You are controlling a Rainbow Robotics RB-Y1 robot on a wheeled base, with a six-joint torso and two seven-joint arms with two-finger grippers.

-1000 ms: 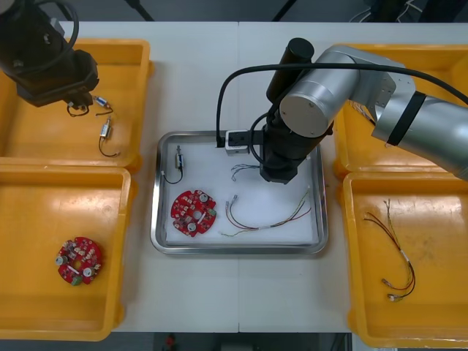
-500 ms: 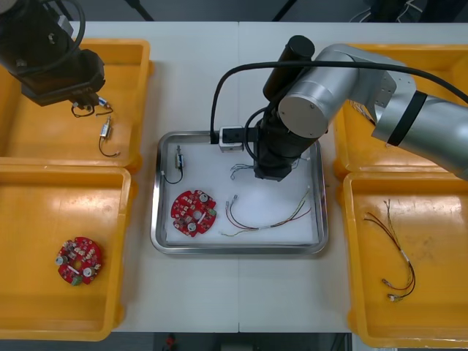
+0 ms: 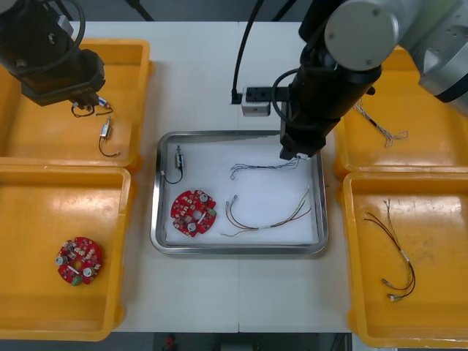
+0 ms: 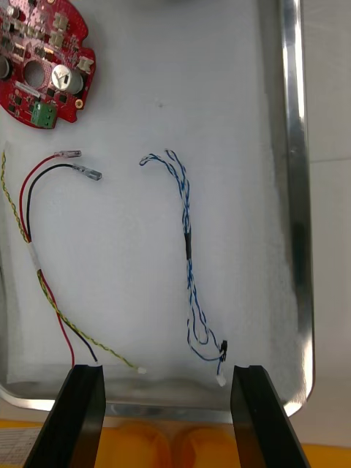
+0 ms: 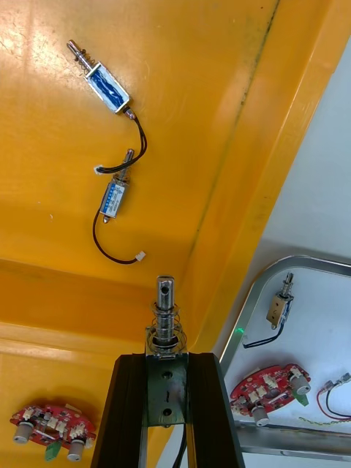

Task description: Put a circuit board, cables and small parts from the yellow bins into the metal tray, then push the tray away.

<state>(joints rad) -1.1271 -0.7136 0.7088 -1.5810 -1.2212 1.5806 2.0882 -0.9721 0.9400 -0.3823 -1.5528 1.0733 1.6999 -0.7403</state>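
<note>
**Status: right hand [image 3: 296,151] empty, left hand [image 3: 79,99] loaded**

Front: right over far right corner of metal tray [image 3: 238,249]; left over far-left yellow bin [image 3: 44,139].
Right wrist: fingers [image 4: 84,409] apart, blue and white cable [image 4: 188,248] in tray beyond them.
Left wrist: fingers [image 5: 131,409] clamped on small metal part [image 5: 165,307].

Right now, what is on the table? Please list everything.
Yellow bins: four, yellow, two each side.
Metal tray: one, white inside, centre.
Circuit boards: two, red; one in tray, one in left near bin.
Cables: four; blue-white and red-yellow in tray, one in each right bin.
Small metal parts: four; one in tray, two in left far bin, one held.
Left gripper: black, over left far bin, shut on part.
Right gripper: black, open, over tray.
</note>
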